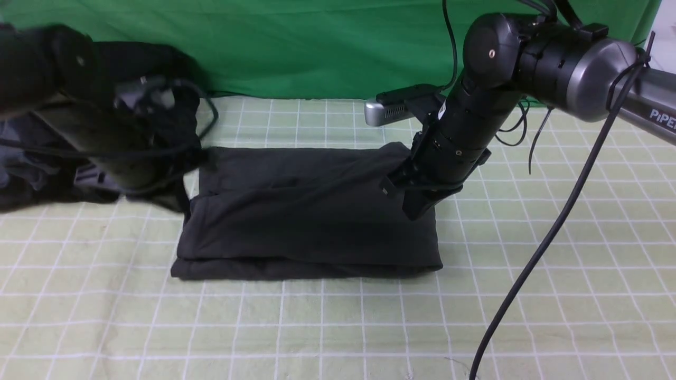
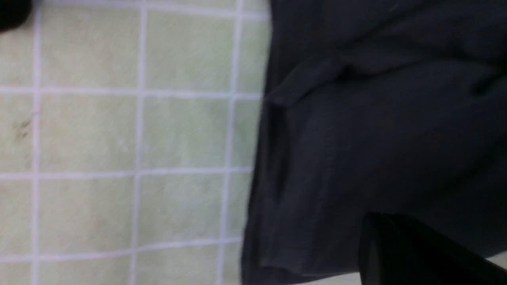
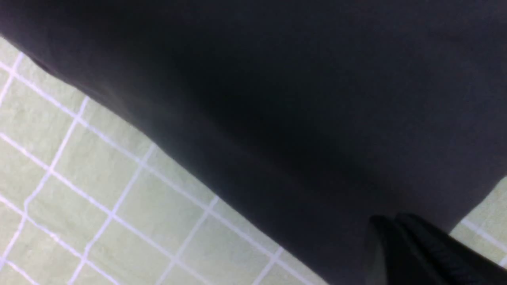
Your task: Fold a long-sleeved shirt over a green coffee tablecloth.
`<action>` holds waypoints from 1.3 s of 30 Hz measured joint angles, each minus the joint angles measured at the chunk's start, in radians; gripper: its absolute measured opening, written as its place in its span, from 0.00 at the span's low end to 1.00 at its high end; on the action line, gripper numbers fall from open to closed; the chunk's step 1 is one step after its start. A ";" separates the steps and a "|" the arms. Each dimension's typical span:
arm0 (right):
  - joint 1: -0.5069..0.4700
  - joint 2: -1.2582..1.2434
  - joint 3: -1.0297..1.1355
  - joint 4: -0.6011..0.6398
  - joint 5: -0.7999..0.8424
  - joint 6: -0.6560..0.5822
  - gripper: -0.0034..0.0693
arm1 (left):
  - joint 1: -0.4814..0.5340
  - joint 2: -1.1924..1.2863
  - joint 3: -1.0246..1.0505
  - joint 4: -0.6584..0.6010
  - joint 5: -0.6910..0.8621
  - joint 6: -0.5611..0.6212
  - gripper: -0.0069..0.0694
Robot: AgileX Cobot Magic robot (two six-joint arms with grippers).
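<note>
Item 1: long-sleeved shirt (image 1: pixel 309 211). Charcoal-dark, folded into a layered rectangular stack. It lies flat at the centre of the table, with its long edges running left to right and the layers visible along the near edge.

Item 2: green coffee tablecloth (image 1: pixel 338 327). Pale yellow-green with a white grid. It covers the whole table surface under the shirt and lies bare on the near, left and right sides of the stack.

Item 3: right gripper (image 1: pixel 417 210). It is angled down from the right, with its tip above the right part of the folded shirt. In the right wrist view the fingers (image 3: pixel 412 253) are pressed together over dark cloth; whether any fabric is nipped between them cannot be told.

Item 4: left gripper (image 2: pixel 412 253). It sits at the left edge of the shirt and is blurred in the front view. The fingers are closed, showing as a single dark shape above the shirt's edge in the left wrist view; no hold on the cloth can be made out.

Item 5: bundle of dark clothes (image 1: pixel 26 179). At the far left of the table, partly behind the left arm and apart from the folded stack.

Item 6: plain green backdrop (image 1: pixel 317 47). Hangs along the far side.

Item 7: black cable (image 1: pixel 544 237). Trails from the right arm down to the near edge
</note>
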 joint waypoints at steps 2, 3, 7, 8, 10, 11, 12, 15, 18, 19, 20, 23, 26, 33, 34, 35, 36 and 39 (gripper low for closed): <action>0.000 0.000 0.000 0.000 -0.003 -0.002 0.06 | 0.000 -0.002 -0.032 -0.074 -0.003 0.062 0.09; 0.000 0.000 0.000 0.000 -0.004 -0.002 0.06 | 0.000 0.000 -0.035 -0.091 -0.004 0.069 0.09; 0.000 0.000 0.000 0.000 -0.020 -0.003 0.06 | -0.016 0.078 -0.120 -0.187 -0.004 0.166 0.09; 0.000 0.000 0.000 0.000 -0.025 -0.003 0.06 | -0.033 0.137 -0.158 -0.195 0.010 0.188 0.09; 0.000 0.000 0.000 0.001 -0.027 -0.004 0.06 | -0.054 0.204 -0.190 -0.194 0.034 0.220 0.09; 0.000 0.000 0.000 0.001 -0.029 -0.004 0.06 | -0.062 0.229 -0.195 -0.188 0.039 0.229 0.09; 0.000 0.000 0.000 0.001 -0.030 -0.004 0.06 | -0.067 0.247 -0.199 -0.181 0.041 0.235 0.09; 0.000 0.000 0.000 0.001 -0.030 -0.004 0.06 | -0.078 0.313 -0.205 -0.119 0.022 0.195 0.09; 0.000 0.000 0.000 0.002 -0.032 -0.004 0.06 | -0.059 0.329 -0.207 -0.049 -0.018 0.093 0.09; 0.000 0.000 0.000 0.002 -0.032 -0.004 0.06 | -0.057 0.329 -0.208 -0.043 -0.020 0.079 0.09; 0.000 0.000 0.000 0.002 -0.032 -0.004 0.06 | -0.035 0.329 -0.216 -0.018 -0.026 0.046 0.09; 0.000 0.000 0.000 0.002 -0.032 -0.006 0.06 | 0.005 0.329 -0.242 -0.022 -0.007 0.032 0.09; 0.000 0.000 0.000 0.003 -0.032 -0.007 0.06 | 0.027 0.311 -0.256 -0.056 0.037 0.087 0.09; 0.000 0.000 0.000 0.003 -0.033 -0.007 0.06 | 0.013 0.253 -0.266 -0.082 0.105 0.250 0.11; 0.000 0.000 0.000 0.003 -0.033 -0.008 0.06 | 0.011 0.254 -0.266 -0.068 0.107 0.257 0.13; 0.000 0.000 0.000 0.003 -0.033 -0.008 0.06 | 0.011 0.254 -0.266 -0.065 0.107 0.259 0.13; 0.000 0.000 0.000 0.003 -0.033 -0.008 0.06 | 0.011 0.255 -0.266 -0.043 0.112 0.263 0.17; 0.000 0.000 0.000 0.003 -0.033 -0.008 0.06 | 0.011 0.260 -0.266 -0.009 0.108 0.266 0.31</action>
